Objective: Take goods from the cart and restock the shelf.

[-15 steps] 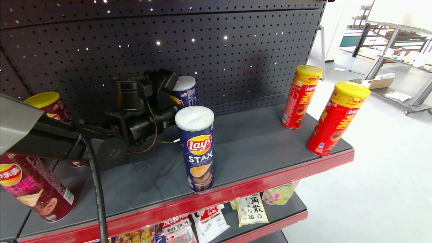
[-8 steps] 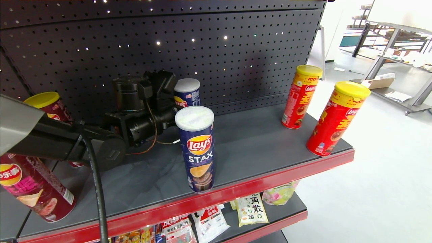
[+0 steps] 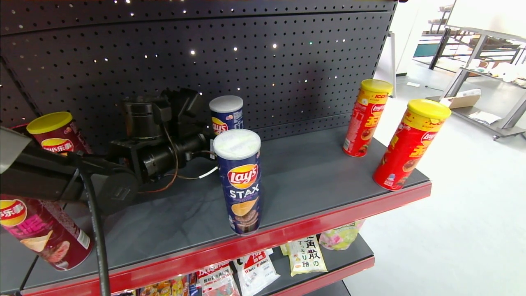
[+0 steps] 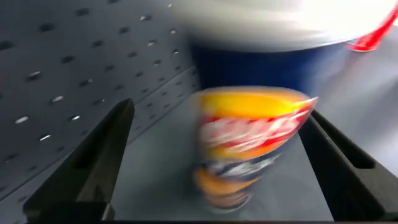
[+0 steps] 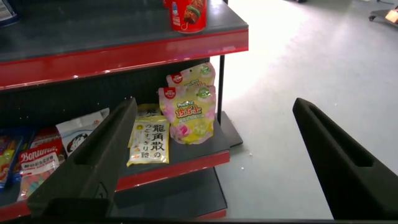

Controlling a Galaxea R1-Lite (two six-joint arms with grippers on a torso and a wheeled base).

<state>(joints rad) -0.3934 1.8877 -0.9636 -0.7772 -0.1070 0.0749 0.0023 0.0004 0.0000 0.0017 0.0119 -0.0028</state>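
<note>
A blue chip can (image 3: 226, 113) with a white lid stands upright at the back of the grey shelf (image 3: 312, 172), close to the pegboard. My left gripper (image 3: 196, 142) is just left of it and open. In the left wrist view the same can (image 4: 252, 143) stands blurred between the spread fingers (image 4: 102, 152) without clear contact. A second blue can (image 3: 240, 181) stands upright near the shelf's red front edge. My right gripper (image 5: 214, 106) is open and holds nothing, facing the lower shelf.
Two red cans with yellow lids (image 3: 365, 117) (image 3: 411, 144) stand at the shelf's right end. Two maroon cans (image 3: 57, 131) (image 3: 37, 230) stand at the left. Snack bags (image 5: 186, 106) sit on the lower shelf. Open floor lies to the right.
My left arm has drawn back to the left, uncovering the rear blue can, which stays upright on the shelf. The other cans have not moved.
</note>
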